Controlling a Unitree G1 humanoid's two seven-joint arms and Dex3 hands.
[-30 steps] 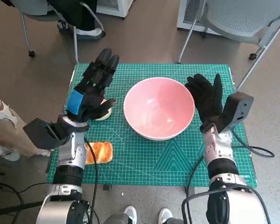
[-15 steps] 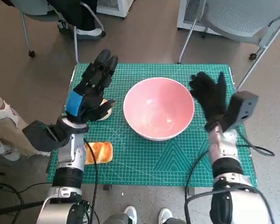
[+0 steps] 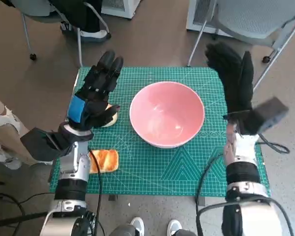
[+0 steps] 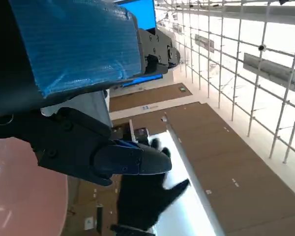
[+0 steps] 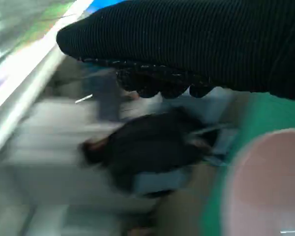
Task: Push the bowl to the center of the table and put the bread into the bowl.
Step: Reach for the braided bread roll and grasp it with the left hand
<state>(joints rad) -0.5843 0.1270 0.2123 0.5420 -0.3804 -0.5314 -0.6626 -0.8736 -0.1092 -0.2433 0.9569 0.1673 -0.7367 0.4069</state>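
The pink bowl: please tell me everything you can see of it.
The bowl is round, deep and glossy pink inside with a paler rim, and looks ceramic or plastic. It stands upright and empty near the middle of the green mat. Neither robot hand touches it; the bread lies apart, toward the robot's left.

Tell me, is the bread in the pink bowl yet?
Not yet. The round pink bowl already sits mid-table, but empty. The black-gloved right hand hovers open, and the blue-taped left hand holds nothing. The toasted orange bread slice is yet to be picked up.

Even daylight, soft shadows, right wrist view motion-blurred
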